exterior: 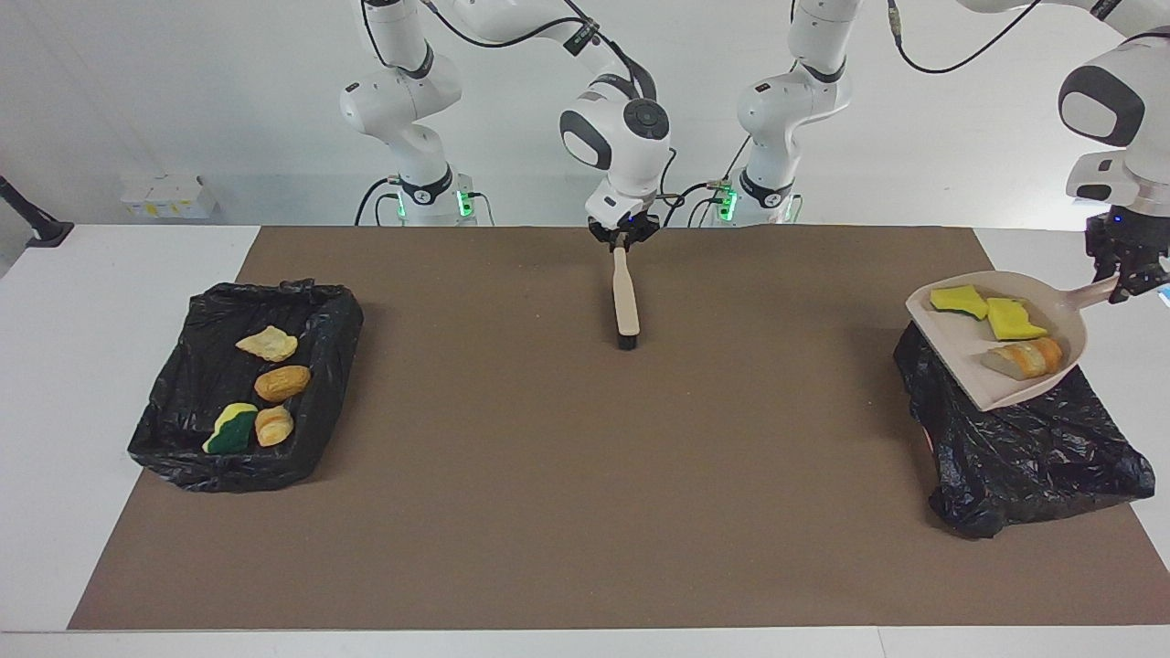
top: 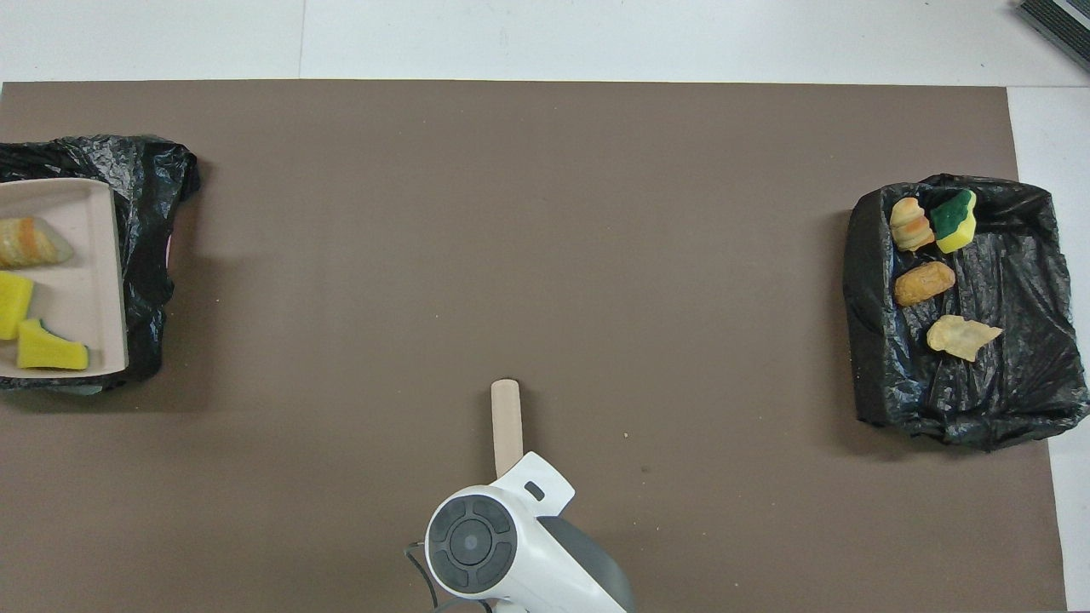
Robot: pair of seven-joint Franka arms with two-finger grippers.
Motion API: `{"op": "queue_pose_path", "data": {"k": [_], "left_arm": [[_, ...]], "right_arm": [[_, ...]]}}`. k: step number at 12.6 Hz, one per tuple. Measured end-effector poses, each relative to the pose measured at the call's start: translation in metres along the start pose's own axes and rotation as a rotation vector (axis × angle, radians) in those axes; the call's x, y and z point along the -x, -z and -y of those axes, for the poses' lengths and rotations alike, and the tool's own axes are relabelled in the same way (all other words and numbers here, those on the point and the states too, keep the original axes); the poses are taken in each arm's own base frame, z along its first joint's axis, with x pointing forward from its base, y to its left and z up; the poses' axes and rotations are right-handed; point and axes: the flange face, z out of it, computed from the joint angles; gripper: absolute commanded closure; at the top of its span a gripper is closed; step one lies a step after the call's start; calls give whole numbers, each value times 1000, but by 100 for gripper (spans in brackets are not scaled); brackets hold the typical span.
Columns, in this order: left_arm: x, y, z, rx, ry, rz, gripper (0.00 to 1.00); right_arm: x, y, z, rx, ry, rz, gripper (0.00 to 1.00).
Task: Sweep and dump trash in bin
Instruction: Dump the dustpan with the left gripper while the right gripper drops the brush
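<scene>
Over the bin at the left arm's end, my left end effector pinches the dustpan handle, three scraps aboard. My right end effector grips the brush above mid-worktop.

You see a white worktop covered by a large brown mat, with a plain white wall above it and a small white box standing at the wall.
</scene>
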Motion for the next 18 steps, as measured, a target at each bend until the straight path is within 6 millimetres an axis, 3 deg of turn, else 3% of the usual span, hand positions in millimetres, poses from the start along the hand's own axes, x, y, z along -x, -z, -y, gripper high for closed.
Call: {"op": "queue_pose_path", "data": {"k": [3,5,9,12,14,18], "left_arm": [[4,-10,17,-17,-72,131,100],[4,-9,26,-29,-109,235,100],[-7,2,35,-46,-120,423,100],[-19,17,42,-45,-140,598,100],[-31,29,45,-38,-124,669,100],[-55,47,47,-4,-123,795,100]], "right_arm": [[-17,43,-10,2,-27,-14,0],[-35,73,-28,-4,-29,-16,0],[-76,134,-82,-15,59,-29,0],[-104,167,-122,-21,139,-81,0],[-126,184,-158,-37,142,-108,0],[-163,208,-255,-54,200,-151,0]]}}
